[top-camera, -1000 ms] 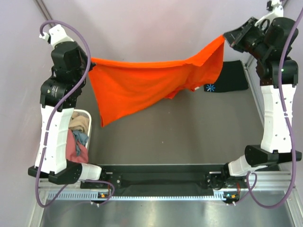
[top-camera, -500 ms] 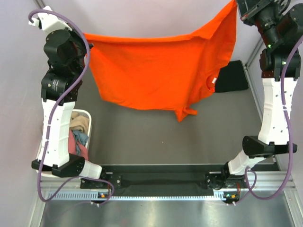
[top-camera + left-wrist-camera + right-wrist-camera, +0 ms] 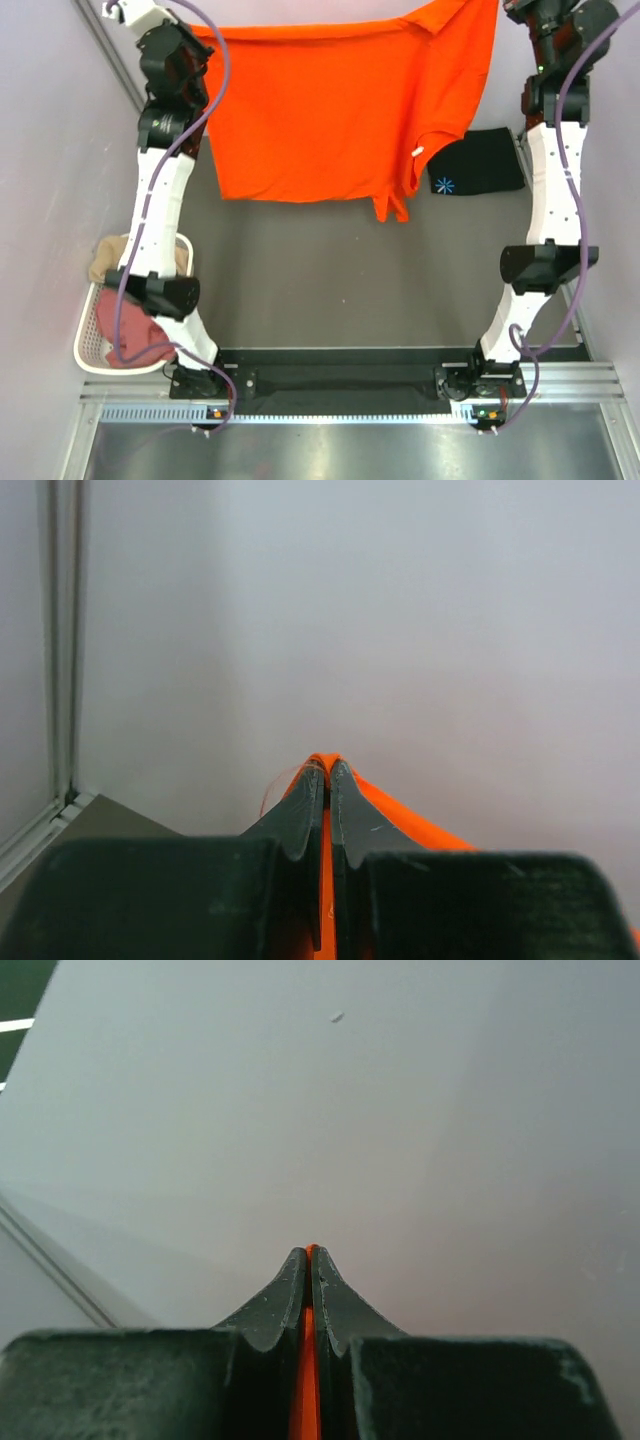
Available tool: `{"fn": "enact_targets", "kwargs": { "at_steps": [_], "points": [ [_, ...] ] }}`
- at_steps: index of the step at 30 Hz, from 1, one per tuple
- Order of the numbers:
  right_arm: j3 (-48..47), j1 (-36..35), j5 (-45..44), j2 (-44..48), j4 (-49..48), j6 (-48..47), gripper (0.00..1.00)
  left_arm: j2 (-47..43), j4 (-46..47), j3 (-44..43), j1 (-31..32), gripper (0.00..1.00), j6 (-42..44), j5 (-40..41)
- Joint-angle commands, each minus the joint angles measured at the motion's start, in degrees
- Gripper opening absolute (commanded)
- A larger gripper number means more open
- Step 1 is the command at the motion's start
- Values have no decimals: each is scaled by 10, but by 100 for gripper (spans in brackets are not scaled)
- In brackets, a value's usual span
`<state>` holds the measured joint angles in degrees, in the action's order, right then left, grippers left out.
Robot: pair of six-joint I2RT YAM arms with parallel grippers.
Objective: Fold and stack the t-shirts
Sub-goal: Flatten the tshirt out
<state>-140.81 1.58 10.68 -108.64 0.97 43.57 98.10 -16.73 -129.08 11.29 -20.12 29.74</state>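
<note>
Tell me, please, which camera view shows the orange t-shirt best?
The top external view: the orange t-shirt hangs there spread wide, almost whole in view. Each wrist view shows only a thin orange edge pinched in the shut left gripper or right gripper.

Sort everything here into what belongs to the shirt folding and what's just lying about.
Belongs to the job:
orange shirt, pinched by the left gripper and right gripper
black shirt
tan cloth and pink cloth, waiting in the basket

Just lying about:
white basket
</note>
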Motion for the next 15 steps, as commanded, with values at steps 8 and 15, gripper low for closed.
{"fn": "enact_targets", "kwargs": {
  "at_steps": [8, 15],
  "points": [
    [-43, 27, -30, 8, -75, 18, 0, 49, 76, -105, -50, 0, -69, -72],
    [6, 30, -17, 89, -54, 2, 0, -12, 61, -68, -54, 0, -76, -74]
  ]
}}
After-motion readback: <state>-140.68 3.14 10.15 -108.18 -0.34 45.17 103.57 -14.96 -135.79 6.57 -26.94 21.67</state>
